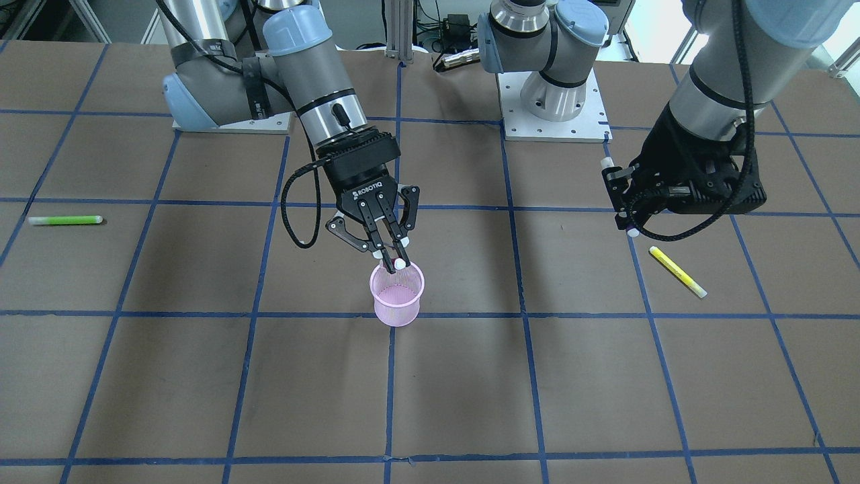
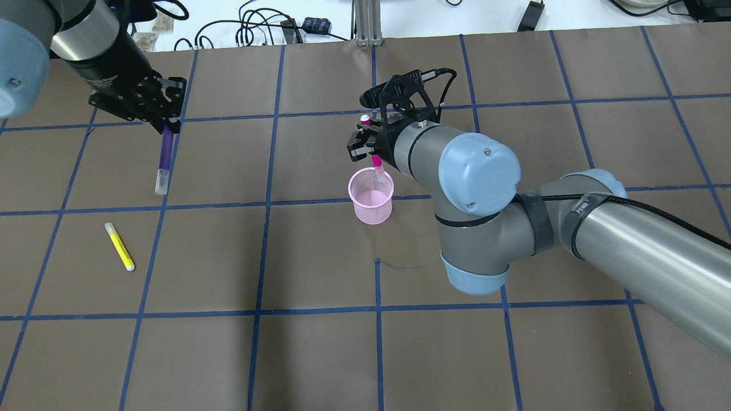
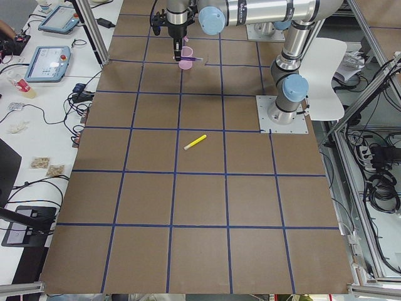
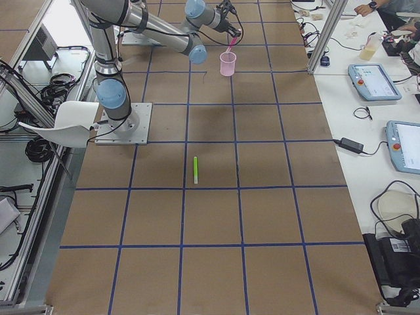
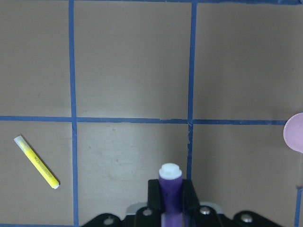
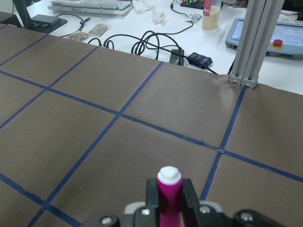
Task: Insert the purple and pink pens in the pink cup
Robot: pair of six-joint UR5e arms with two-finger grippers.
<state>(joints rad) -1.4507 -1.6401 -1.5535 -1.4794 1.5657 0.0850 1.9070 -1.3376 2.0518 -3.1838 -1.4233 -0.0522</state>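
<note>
The pink mesh cup (image 1: 396,299) stands upright near the table's middle; it also shows in the overhead view (image 2: 371,202). My right gripper (image 1: 395,254) is shut on the pink pen (image 2: 377,161) and holds it tilted over the cup, white lower tip (image 1: 400,264) at the rim. The right wrist view shows the pink pen (image 6: 169,194) between the fingers. My left gripper (image 2: 167,125) is shut on the purple pen (image 2: 166,149), held above the table far from the cup. The purple pen (image 5: 169,189) also shows in the left wrist view.
A yellow highlighter (image 2: 119,246) lies on the table near my left gripper; it also shows in the left wrist view (image 5: 37,161). A green highlighter (image 1: 65,220) lies at the table's far right-arm side. Blue tape lines grid the brown table.
</note>
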